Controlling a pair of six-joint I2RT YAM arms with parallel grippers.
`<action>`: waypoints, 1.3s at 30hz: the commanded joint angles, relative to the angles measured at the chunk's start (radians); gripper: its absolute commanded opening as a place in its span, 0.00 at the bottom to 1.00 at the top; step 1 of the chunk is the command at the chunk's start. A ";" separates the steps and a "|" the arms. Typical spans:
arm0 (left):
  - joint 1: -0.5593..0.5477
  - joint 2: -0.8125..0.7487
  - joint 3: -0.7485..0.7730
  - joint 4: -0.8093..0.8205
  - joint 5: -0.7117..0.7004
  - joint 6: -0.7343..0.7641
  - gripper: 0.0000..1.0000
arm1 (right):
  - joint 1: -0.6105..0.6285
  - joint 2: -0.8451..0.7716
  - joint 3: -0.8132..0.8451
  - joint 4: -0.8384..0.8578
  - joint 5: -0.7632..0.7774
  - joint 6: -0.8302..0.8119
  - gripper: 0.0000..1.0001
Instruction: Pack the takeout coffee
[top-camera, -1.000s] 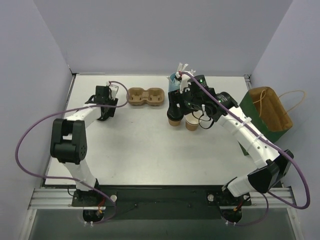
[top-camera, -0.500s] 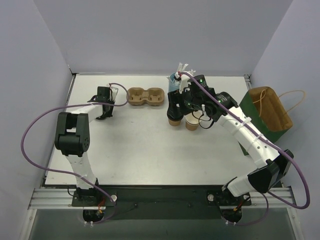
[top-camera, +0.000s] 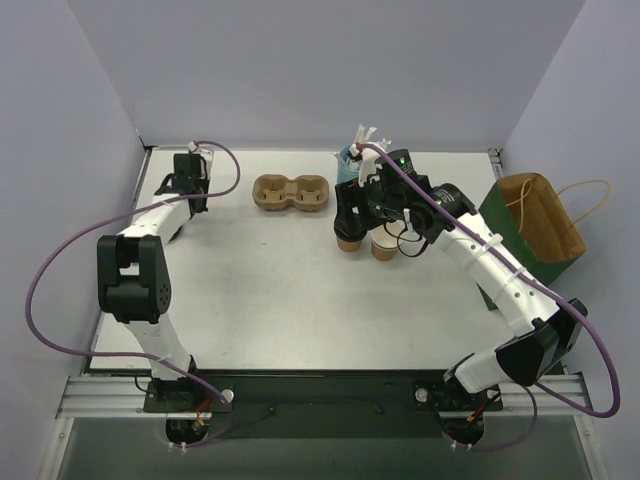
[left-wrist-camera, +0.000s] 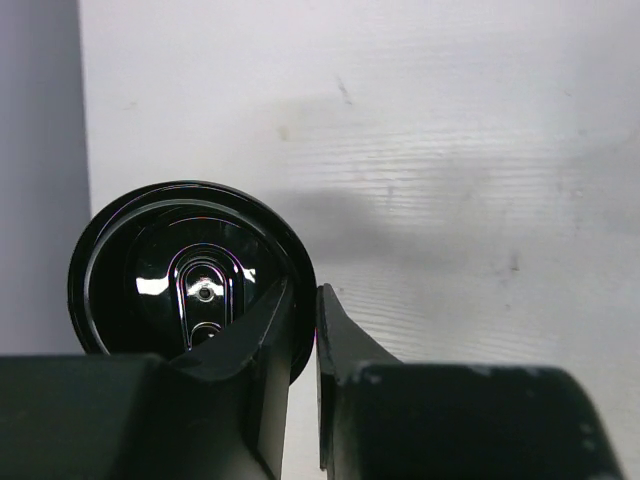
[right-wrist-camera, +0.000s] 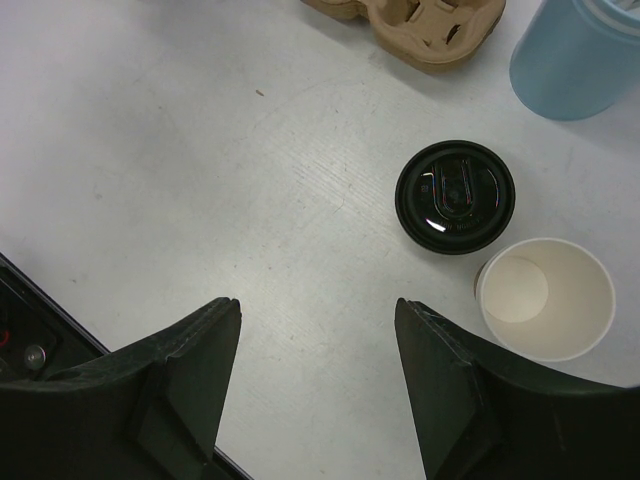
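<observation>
The takeout coffee is a small tan paper cup with a white rim and cream inside, standing open on the table; it also shows in the top view. Just left of it stands a second cup with a black lid. My right gripper is open and empty, above the table, with both cups ahead to its right. My left gripper is at the far left corner, its jaws nearly closed on the rim of a loose black lid.
The brown two-hole pulp carrier lies at the back centre. The light-blue cup of white straws stands behind the cups. A brown paper bag in a green holder is at the right edge. The left wall is close beside the left gripper.
My left gripper has moved back and to the left, towards the far left corner. The right arm and the cups have not moved.
</observation>
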 joint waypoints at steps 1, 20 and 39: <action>0.084 -0.036 0.026 -0.003 0.019 -0.021 0.21 | -0.007 -0.029 -0.015 0.033 -0.022 -0.006 0.64; 0.149 0.034 -0.035 0.035 0.048 -0.070 0.27 | -0.018 -0.043 -0.046 0.047 -0.017 -0.015 0.65; 0.149 -0.218 0.016 -0.110 0.055 -0.111 0.59 | -0.020 -0.074 -0.031 0.027 0.009 0.026 0.64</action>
